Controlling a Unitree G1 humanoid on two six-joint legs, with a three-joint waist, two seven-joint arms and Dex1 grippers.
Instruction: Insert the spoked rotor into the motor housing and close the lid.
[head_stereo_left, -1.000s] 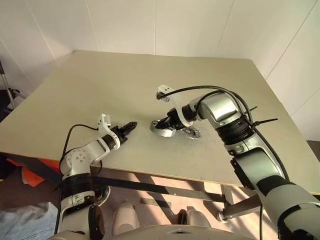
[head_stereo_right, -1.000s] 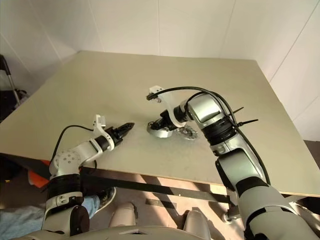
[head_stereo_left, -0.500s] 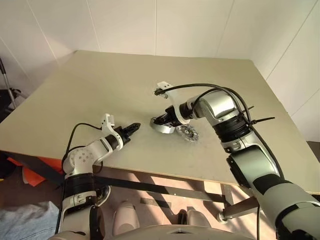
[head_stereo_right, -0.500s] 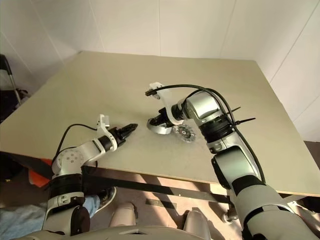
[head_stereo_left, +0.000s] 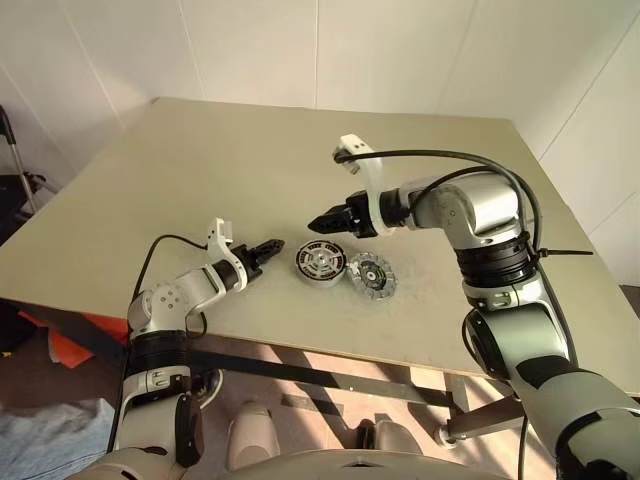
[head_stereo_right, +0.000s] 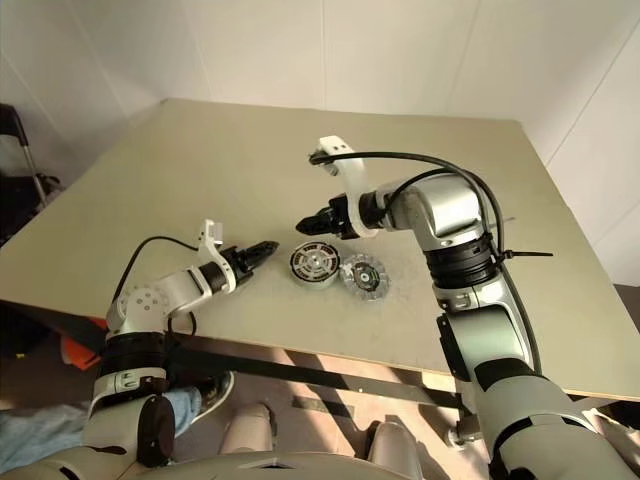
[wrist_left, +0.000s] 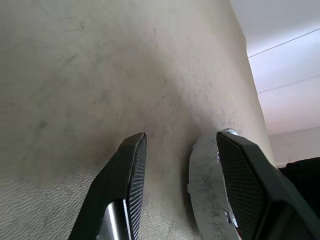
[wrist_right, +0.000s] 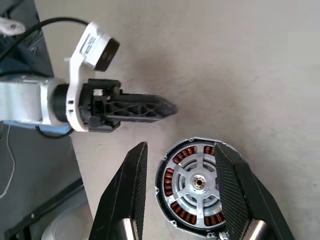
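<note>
The motor housing (head_stereo_left: 320, 262) lies flat on the table, a dark ring with copper windings (wrist_right: 196, 184). A silver spoked disc with a hub, the spoked rotor (wrist_right: 198, 176), sits inside it over the windings. The lid (head_stereo_left: 371, 273), a small grey jagged disc, lies just right of the housing, touching or nearly touching it. My right gripper (head_stereo_left: 318, 222) hovers above the housing's far side, open and holding nothing. My left gripper (head_stereo_left: 270, 246) rests low at the housing's left, open and empty, with the housing's side (wrist_left: 202, 180) just past its fingertips.
The beige table (head_stereo_left: 250, 150) spreads wide behind and to both sides of the parts. Its front edge (head_stereo_left: 300, 345) runs close below them. A black cable (head_stereo_left: 450, 156) arcs over my right arm. Dark gear stands on the floor at the far left (head_stereo_left: 15, 190).
My right gripper has opened, let go and lifted off the housing, which now lies uncovered with the spoked disc inside. The left gripper has stayed put. The camera has shifted slightly.
</note>
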